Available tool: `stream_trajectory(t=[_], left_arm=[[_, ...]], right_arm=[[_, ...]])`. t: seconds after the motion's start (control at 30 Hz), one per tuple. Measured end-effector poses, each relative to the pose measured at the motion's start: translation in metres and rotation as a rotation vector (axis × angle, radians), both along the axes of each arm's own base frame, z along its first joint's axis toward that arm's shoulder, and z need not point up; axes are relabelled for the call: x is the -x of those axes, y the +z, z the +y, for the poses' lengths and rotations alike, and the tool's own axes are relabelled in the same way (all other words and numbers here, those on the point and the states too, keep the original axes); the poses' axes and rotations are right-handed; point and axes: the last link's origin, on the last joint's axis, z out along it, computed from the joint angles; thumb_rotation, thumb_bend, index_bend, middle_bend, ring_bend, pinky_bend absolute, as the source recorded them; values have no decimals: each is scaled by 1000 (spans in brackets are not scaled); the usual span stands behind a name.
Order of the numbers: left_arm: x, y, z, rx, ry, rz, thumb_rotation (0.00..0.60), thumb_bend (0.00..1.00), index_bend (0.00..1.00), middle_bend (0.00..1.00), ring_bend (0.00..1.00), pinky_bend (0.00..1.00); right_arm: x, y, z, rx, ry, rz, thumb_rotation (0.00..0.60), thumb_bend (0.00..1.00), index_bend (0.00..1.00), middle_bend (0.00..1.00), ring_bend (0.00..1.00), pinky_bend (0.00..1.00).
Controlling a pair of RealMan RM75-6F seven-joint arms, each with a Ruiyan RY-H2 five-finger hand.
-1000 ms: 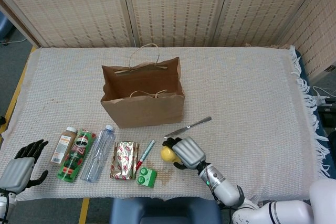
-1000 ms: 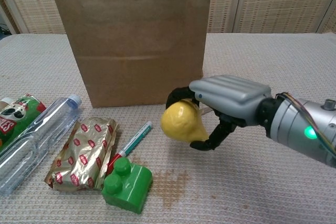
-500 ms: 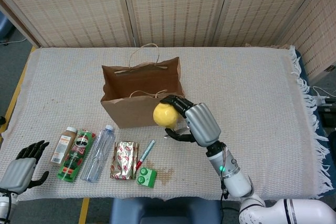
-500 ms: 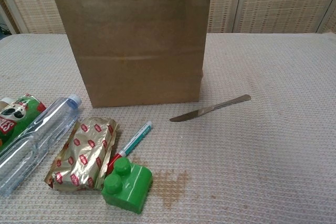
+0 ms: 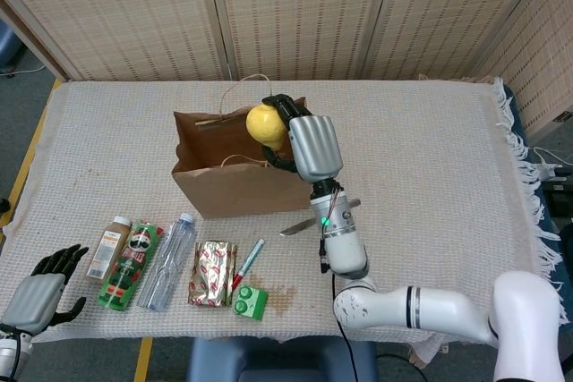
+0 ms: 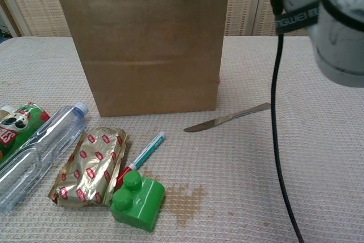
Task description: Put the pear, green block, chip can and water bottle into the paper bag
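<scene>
- Only the head view shows the left hand (image 5: 36, 277), at the table's near-left corner, empty, its dark fingers (image 5: 58, 258) spread apart.
- In the chest view the chip can (image 6: 11, 124) is cut off by the left edge; the water bottle (image 6: 34, 151) lies beside it, the green block (image 6: 137, 201) nearer the front.
- The right hand (image 5: 300, 142) shows only from above; its dark fingers (image 5: 279, 106) wrap the yellow pear (image 5: 266, 123) over the open paper bag (image 5: 242, 187).
- The chest view catches just the right forearm and cable, so hand and pear are out of frame.
</scene>
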Motion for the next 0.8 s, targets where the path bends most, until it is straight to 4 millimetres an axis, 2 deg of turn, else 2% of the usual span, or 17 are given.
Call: stream_trajectory(t=[0.07, 0.13, 0.2, 0.3, 0.37, 0.8], left_arm=[[1, 1, 0, 0, 4, -8, 600, 370, 0, 0, 0, 103], [1, 2, 0, 2, 5, -8, 600, 369, 0, 0, 0, 103], [2, 2, 0, 3, 6, -11, 600, 369, 0, 0, 0, 103], [3, 3, 0, 5, 7, -13, 600, 368, 0, 0, 0, 103], [2, 3, -1, 6, 7, -15, 600, 368, 0, 0, 0, 103], [4, 3, 0, 1, 8, 11, 600, 368, 0, 0, 0, 103]], right_arm=[[-8, -8, -8, 16, -21, 13, 600, 460, 692, 593, 524, 694], [-14, -15, -13, 17, -38, 27, 600, 419, 591, 540, 440, 595], [-15, -22, -15, 0, -60, 42, 600, 275, 334, 363, 240, 398], [-12, -27, -16, -32, -93, 67, 600, 133, 52, 159, 56, 225], [-11, -27, -16, -48, -110, 77, 600, 114, 2, 113, 21, 194], [-14, 4, -6, -30, -73, 38, 600, 114, 18, 106, 18, 182]])
